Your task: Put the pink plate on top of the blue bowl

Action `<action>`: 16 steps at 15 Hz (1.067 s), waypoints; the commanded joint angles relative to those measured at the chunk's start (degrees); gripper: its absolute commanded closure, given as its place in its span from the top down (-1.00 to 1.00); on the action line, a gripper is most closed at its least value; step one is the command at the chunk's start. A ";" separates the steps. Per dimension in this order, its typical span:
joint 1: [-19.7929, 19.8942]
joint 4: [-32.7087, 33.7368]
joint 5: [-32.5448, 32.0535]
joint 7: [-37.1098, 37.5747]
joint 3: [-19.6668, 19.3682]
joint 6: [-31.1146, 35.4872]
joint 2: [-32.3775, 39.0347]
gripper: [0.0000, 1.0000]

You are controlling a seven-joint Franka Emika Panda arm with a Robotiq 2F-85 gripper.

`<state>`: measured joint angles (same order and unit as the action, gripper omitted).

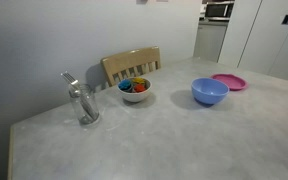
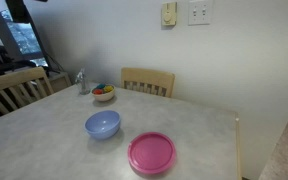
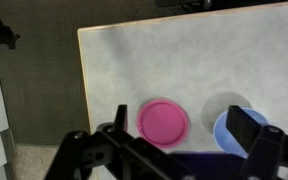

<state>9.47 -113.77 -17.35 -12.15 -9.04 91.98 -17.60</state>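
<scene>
The pink plate point(image 1: 229, 81) lies flat on the grey table, right beside the blue bowl point(image 1: 210, 92). Both also show in an exterior view, the plate point(image 2: 151, 153) near the table's front and the bowl point(image 2: 102, 125) just behind it. In the wrist view my gripper point(image 3: 182, 135) hangs high above them, open and empty. The plate point(image 3: 163, 123) sits between the fingers and closer to the left one. The right finger covers part of the bowl point(image 3: 227, 133). The arm does not show in either exterior view.
A white bowl with colourful contents point(image 1: 135, 90) and a tall metal utensil point(image 1: 83, 103) stand further along the table. Wooden chairs point(image 2: 147, 80) point(image 2: 14, 88) stand at the table's sides. The table edge point(image 3: 82, 90) drops to dark carpet near the plate.
</scene>
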 commanded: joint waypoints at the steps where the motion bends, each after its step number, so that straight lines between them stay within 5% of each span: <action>1: -0.55 0.15 -0.11 0.10 -0.45 -0.17 0.04 1.00; 16: 0.28 -0.18 -0.27 -2.58 -2.54 4.80 12.64 1.00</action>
<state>9.36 -114.35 -17.22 -12.85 -11.04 95.52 -8.25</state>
